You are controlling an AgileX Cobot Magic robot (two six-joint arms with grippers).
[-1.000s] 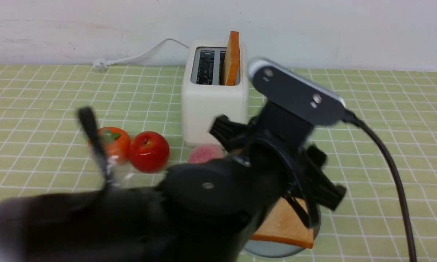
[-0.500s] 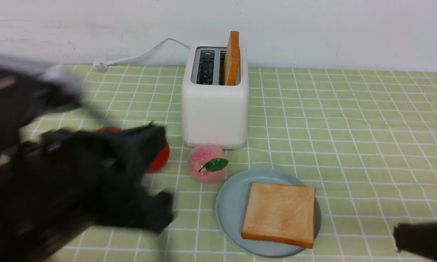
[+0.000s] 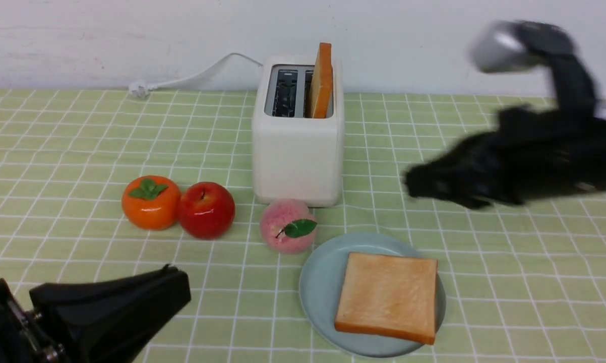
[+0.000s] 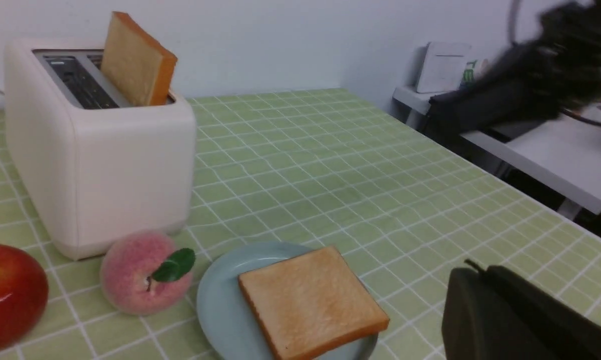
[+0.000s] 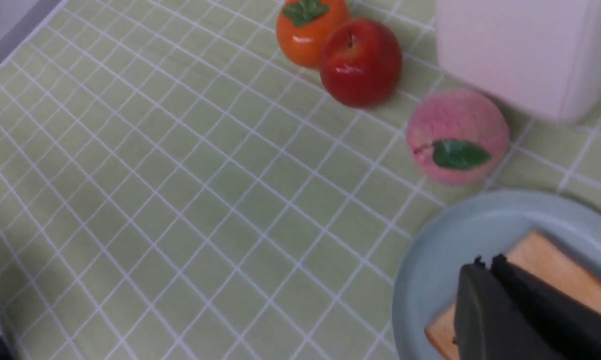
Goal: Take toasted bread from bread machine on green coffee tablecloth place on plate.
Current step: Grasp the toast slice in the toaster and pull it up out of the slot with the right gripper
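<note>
While one slice of toasted bread (image 3: 388, 297) lies flat on the plate (image 3: 318, 282), the second slice (image 3: 322, 80) stands upright in the right-hand slot of the bread machine (image 3: 297, 161) on the green coffee tablecloth (image 3: 484, 262). Left gripper (image 3: 174, 280) sits low at the near edge, fingers pressed together, empty. Right gripper (image 5: 485, 265), fingers together too and holding nothing, is a blur in the air right of the bread machine.

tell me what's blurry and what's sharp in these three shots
Front view: the right arm is smeared into a dark streak, while the bread machine, apple and plate are crisp. Left wrist view: that arm is blurred too, the toasted bread sharp. Right wrist view: slightly soft overall, light even.
</note>
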